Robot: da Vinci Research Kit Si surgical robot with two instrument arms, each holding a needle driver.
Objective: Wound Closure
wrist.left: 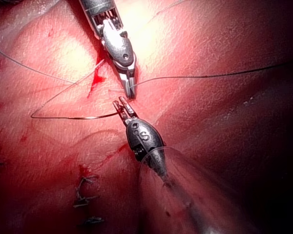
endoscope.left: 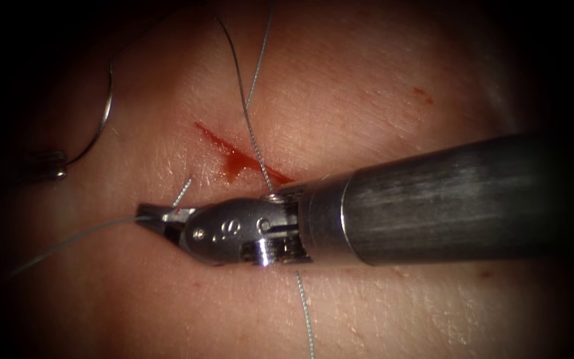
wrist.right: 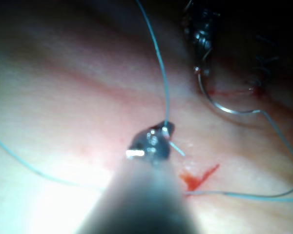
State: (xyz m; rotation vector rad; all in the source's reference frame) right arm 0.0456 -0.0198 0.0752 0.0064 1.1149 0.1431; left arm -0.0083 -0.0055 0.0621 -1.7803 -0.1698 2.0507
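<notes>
right end effector (endoscope.left: 157,216) closed on thread (endoscope.left: 68,240), just below cut (endoscope.left: 234,153) | left end effector (endoscope.left: 51,166) gripping needle (endoscope.left: 97,126) at one end of curve, well left of cut | needle out of tissue (endoscope.left: 367,86), lying above surface | red fluid (endoscope.left: 237,163) along cut

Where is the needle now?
In the endoscope view the needle is left of the cut, off the tissue, held near one end by the left end effector.
</notes>
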